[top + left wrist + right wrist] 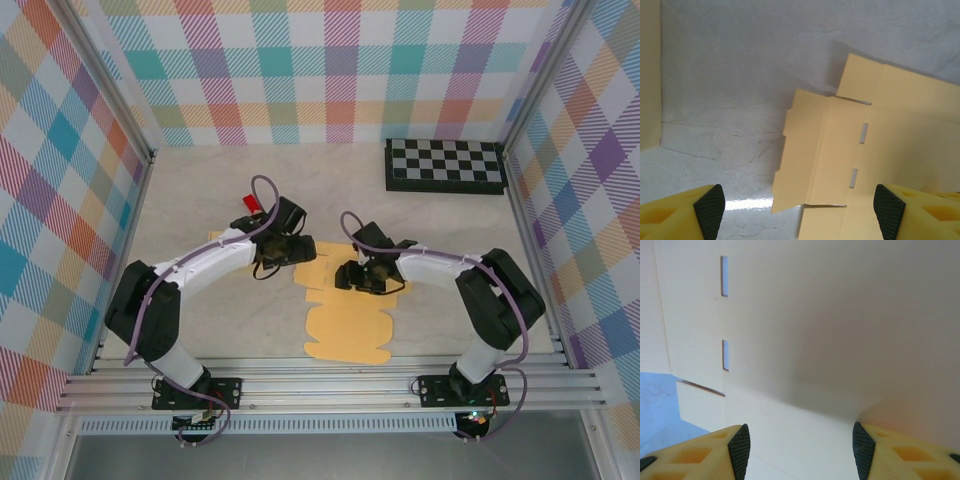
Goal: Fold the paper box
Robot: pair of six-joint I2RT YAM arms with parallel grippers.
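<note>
Hovering both arms over the flat paper box (345, 325), which lies unfolded at the centre of the top view on the table (200, 190). On the left gripper (799, 215) jaws are wide apart above a side flap (805, 155), holding nothing. On the right gripper (801, 447) jaws are apart too, close over a panel beside the slots (724, 276), nothing clamped. Best bet: right pins the panel, left slips a finger under the flap edge and lifts along the crease slowly, so the sheet doesn't skid.

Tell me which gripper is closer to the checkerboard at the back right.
Right. The right gripper hovers over the paper box, in front and left of the checkerboard; the left gripper is farther left.
</note>
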